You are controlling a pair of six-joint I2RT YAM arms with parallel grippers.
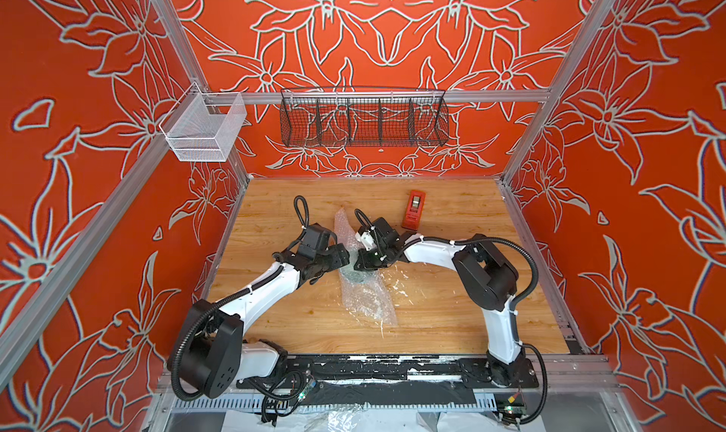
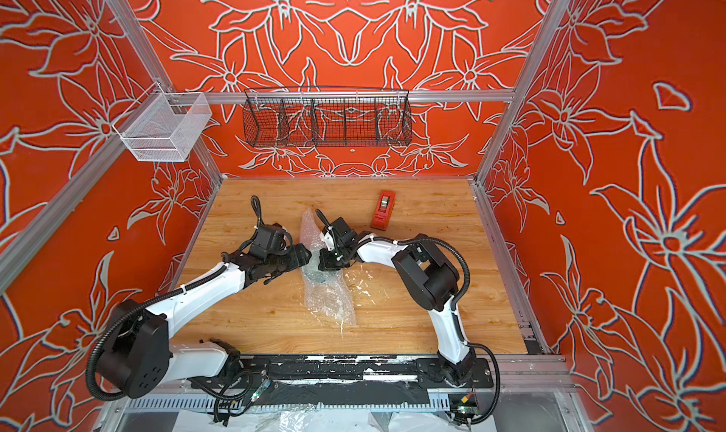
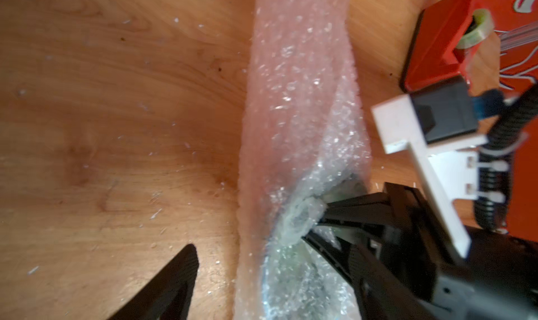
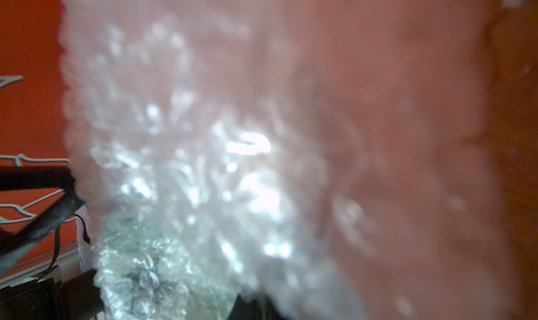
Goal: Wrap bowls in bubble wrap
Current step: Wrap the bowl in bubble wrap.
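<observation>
The bubble wrap (image 1: 367,298) (image 2: 330,298) lies mid-table, folded into a long strip. The bowl (image 1: 354,275) (image 2: 316,276) shows only as a greenish round shape through it. My right gripper (image 1: 359,264) (image 3: 321,213) is shut on a bunched pinch of the wrap just over the bowl. In the right wrist view the wrap (image 4: 233,129) fills the picture, with the bowl (image 4: 139,263) faint beneath. My left gripper (image 1: 345,258) (image 3: 270,275) stands open at the strip's left side. Its fingers (image 3: 180,275) straddle the wrapped bowl (image 3: 294,277) and hold nothing.
A red tape dispenser (image 1: 412,210) (image 2: 384,210) (image 3: 436,45) stands behind the right arm. White scraps (image 1: 400,280) dot the wood right of the wrap. A black wire basket (image 1: 363,121) hangs on the back rail and a white mesh basket (image 1: 204,129) on the left side rail.
</observation>
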